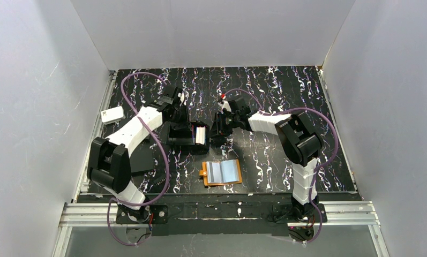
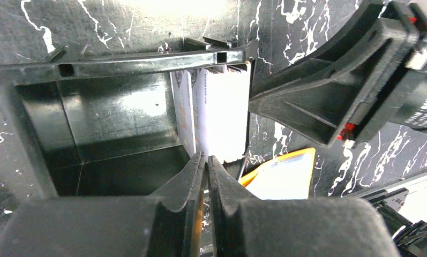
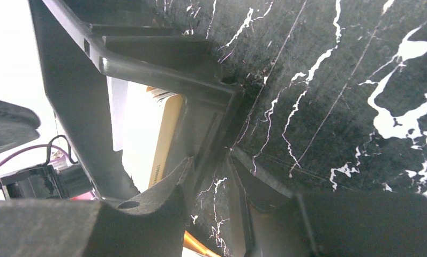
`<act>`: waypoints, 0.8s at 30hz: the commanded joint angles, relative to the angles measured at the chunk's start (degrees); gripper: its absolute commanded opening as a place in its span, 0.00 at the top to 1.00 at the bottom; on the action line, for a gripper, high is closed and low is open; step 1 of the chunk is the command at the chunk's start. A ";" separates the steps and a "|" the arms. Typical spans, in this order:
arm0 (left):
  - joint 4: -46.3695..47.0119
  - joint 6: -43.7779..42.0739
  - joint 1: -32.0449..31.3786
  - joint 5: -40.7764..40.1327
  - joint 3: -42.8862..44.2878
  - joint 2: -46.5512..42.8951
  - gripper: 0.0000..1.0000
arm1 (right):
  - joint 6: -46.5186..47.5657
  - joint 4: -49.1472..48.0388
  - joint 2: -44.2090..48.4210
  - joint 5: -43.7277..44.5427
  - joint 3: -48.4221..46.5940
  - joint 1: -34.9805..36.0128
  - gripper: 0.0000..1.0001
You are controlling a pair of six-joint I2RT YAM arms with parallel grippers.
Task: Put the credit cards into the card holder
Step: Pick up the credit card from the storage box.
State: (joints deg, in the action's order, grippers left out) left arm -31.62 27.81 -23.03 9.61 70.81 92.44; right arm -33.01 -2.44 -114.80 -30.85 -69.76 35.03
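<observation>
Credit cards (image 2: pixel 222 115) stand on edge as a small stack inside the black tray (image 2: pixel 120 64), packed vs its right-hand end wall. The rest of the tray shows only black floor. Faces are pale white. 1 card on the stack's left side carries gold print, too blurred to read. From the R wrist cam 1 card shows a tan edge w/ a line of tiny print, also unreadable. Card holder (image 1: pixel 222 172) lies open flat on the tabletop (image 1: pixel 286 96), nearer the arm bases than the tray & apart from it. It has an orange rim, pale see-through pockets facing up & a small tab on its left side.

L pincer (image 2: pixel 205 163) is at the stack's near edge, fingers pressed almost together w/ a thin yellowish sliver in the slit. That looks like the card holder showing through. R pincer (image 3: pixel 210 156) sits at the tray's right-end corner, fingers partly apart, 1 finger touching the outer wall. Can't tell if it clamps the wall. White lettering on its body is cropped, not legible.

Around: white rounded box (image 1: pixel 112 114) by the far-left tabletop edge, well apart from the tray. Flat black rectangles (image 1: pixel 141 160) lie under the L arm. Purple cables (image 1: pixel 167 160) loop over both arms. The 2 pincers crowd the tray from left & right, so room over the cards is tight. Open marble-patterned tabletop lies at the far side & right of the R arm. White walls (image 1: pixel 39 80) close in on 3 sides.
</observation>
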 commanded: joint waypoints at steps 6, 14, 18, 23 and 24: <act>-6.36 -2.31 -0.19 -1.97 4.46 -5.63 0.99 | 1.46 5.10 3.45 3.59 -1.62 0.48 0.62; -1.41 -2.11 0.07 8.88 3.58 0.80 0.34 | 2.81 5.10 4.12 2.94 -1.35 0.45 0.62; 1.39 -1.64 0.02 10.51 3.52 4.18 0.22 | 1.87 3.57 2.60 1.41 -2.04 0.46 0.62; 2.93 -2.46 0.01 11.90 4.26 7.96 0.21 | 1.55 2.96 1.46 0.80 -2.57 0.48 0.62; 3.19 -2.18 0.03 11.75 4.15 8.41 0.20 | 1.48 2.96 1.34 0.79 -2.58 0.48 0.62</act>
State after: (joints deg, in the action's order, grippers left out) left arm -29.41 26.11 -23.00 19.40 74.48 101.10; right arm -31.64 1.61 -113.10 -28.75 -70.02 35.38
